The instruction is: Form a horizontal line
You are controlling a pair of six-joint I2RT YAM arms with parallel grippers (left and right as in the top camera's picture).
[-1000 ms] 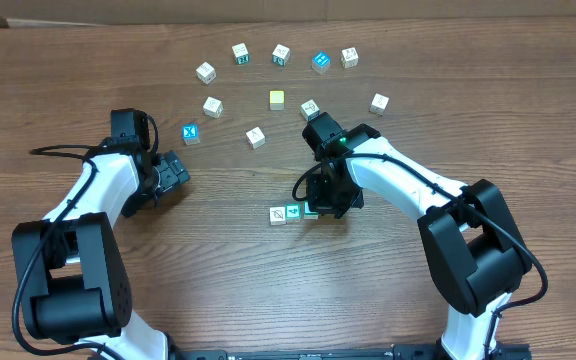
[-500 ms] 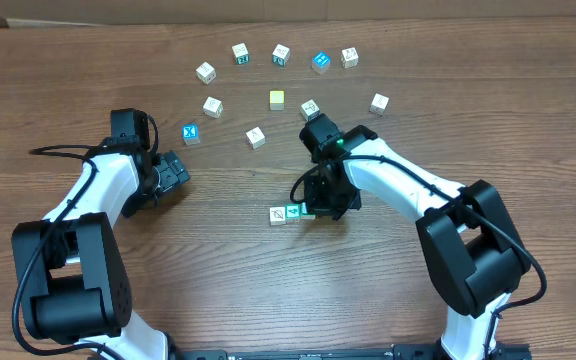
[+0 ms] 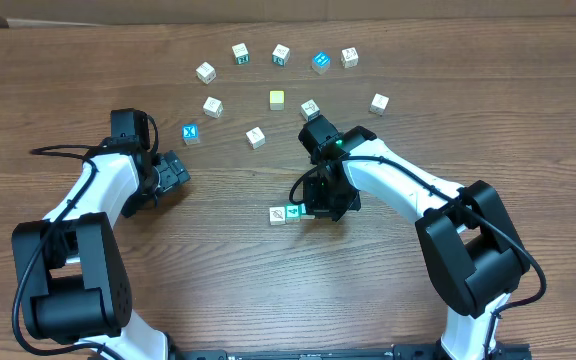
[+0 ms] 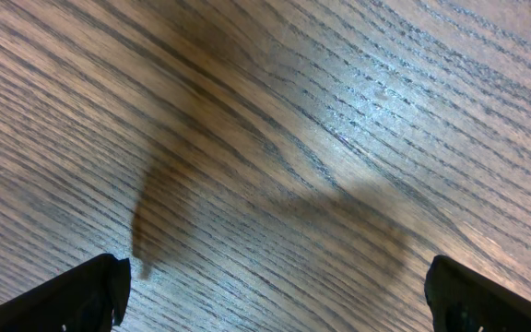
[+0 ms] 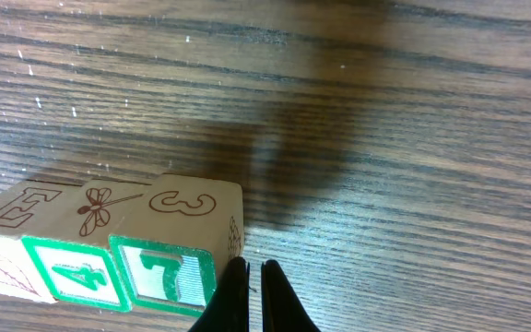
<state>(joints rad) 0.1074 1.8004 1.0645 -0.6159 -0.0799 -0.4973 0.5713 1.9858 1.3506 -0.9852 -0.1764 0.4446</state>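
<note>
The horizontal line (image 3: 286, 213) lay near the middle of the tabletop (image 3: 488, 110), a short row of small wooden picture-and-number cubes set face to face. The right wrist view showed three of them touching in a run: a leaf cube (image 5: 3, 267), a green-framed 4 cube (image 5: 76, 272) and a green-framed 7 cube (image 5: 169, 277). No further cube could be made out. The right tool (image 5: 248, 281) had its fingertips pressed together on nothing, low over the wood and just beside the free end of the 7 cube. The left tool (image 4: 284, 300) stood with its fingers wide apart over bare wood, well away from the row.

The cubes looked light, rigid and smooth-faced, so they would likely slide readily, and an off-centre nudge could turn one or open a gap. As loose pieces they would not lift as one. Each was best pinched across two opposite flat sides, or pushed squarely on an end face.

Other cubes lay scattered farther up the tabletop, among them a white cube (image 3: 256, 137), a blue X cube (image 3: 190, 133) and a pale-yellow cube (image 3: 277, 99), all well apart from the row. Nothing lay between them and it, and only the right arm itself covered the row's right end from above
</note>
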